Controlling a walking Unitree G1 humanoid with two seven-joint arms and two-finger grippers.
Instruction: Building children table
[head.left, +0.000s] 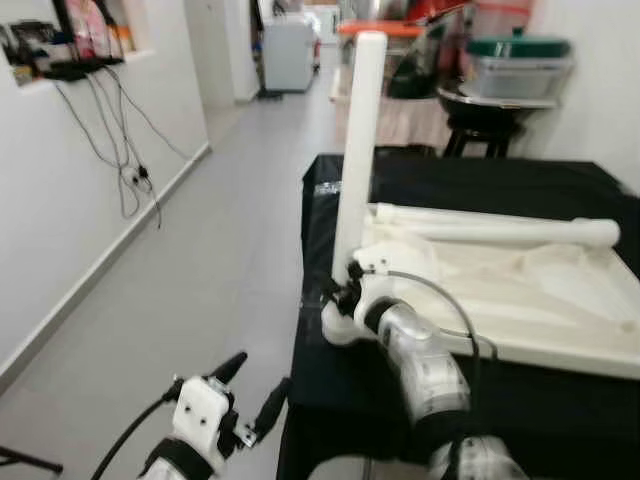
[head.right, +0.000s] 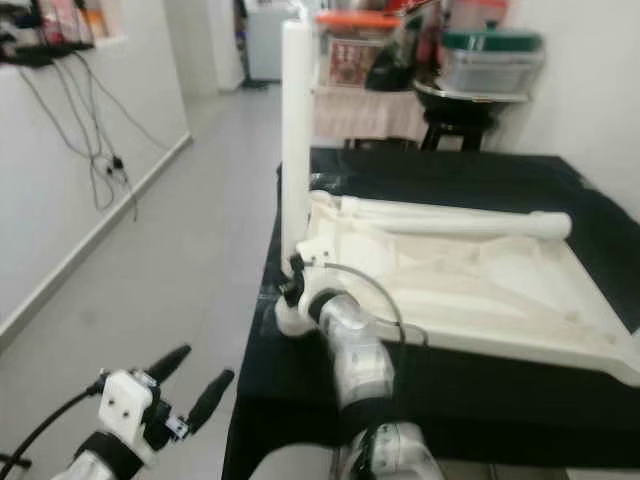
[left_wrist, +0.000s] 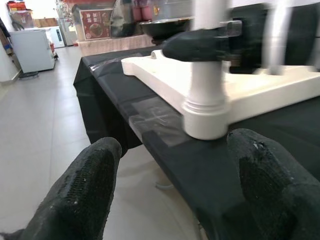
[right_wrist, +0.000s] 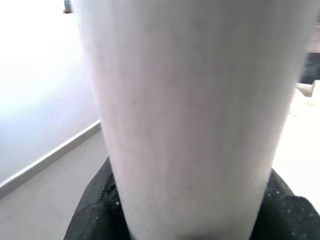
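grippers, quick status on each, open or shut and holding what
Left gripper: open, holding nothing, above tabletop height, over the floor beside the black-covered table.
Right gripper: shut on the upright white table leg, near its base at the tabletop's corner.

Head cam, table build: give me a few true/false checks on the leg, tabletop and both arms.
1. The right gripper is shut on the upright white leg near its base. True.
2. The left gripper holds the second leg. False: its jaws are open and empty, out over the floor beside the black cloth.
3. The white tabletop lies upside down on the cloth. True.
4. The second leg also stands upright. False: it lies flat across the tabletop.
5. The upright leg sits at the tabletop's far corner. False: it is at the near corner, by the cloth's edge.
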